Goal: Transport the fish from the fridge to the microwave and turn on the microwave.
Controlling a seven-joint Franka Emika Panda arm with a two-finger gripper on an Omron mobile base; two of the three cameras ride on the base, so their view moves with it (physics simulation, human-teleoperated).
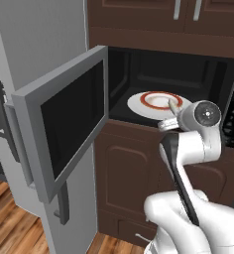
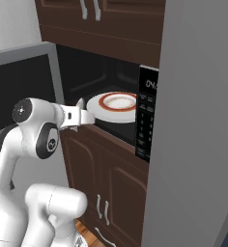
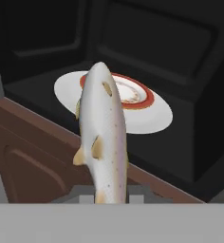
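we see the microwave [image 1: 168,74] standing open from both base cameras, its grey-framed dark-glass door [image 1: 64,126] swung wide to the left in the left base view. that view gives us the door's full face; the right base view gives us instead the black keypad strip [image 2: 146,116] with its lit display, set in the brown cabinets [image 2: 111,183]. inside the black cavity sits a white plate [image 1: 158,103] with a red-brown ring, resting on the floor of the oven.

the arm reaches toward the opening, and the gripper [image 3: 111,194] is at the front lip of the cavity, just short of the plate. in the left base view we make out a pale sliver of the fish [image 1: 174,105] poking past the wrist over the plate's near edge; the right base view shows little more than the hand's end meeting the plate rim.

the hand view tells us most: the fish [image 3: 103,133] stands straight up from between the fingertips, clamped at its tail end, its head pointing at the plate. it is silver-grey, faintly speckled, paler along the belly, with small tan fins on its sides. the jaws are closed on it.
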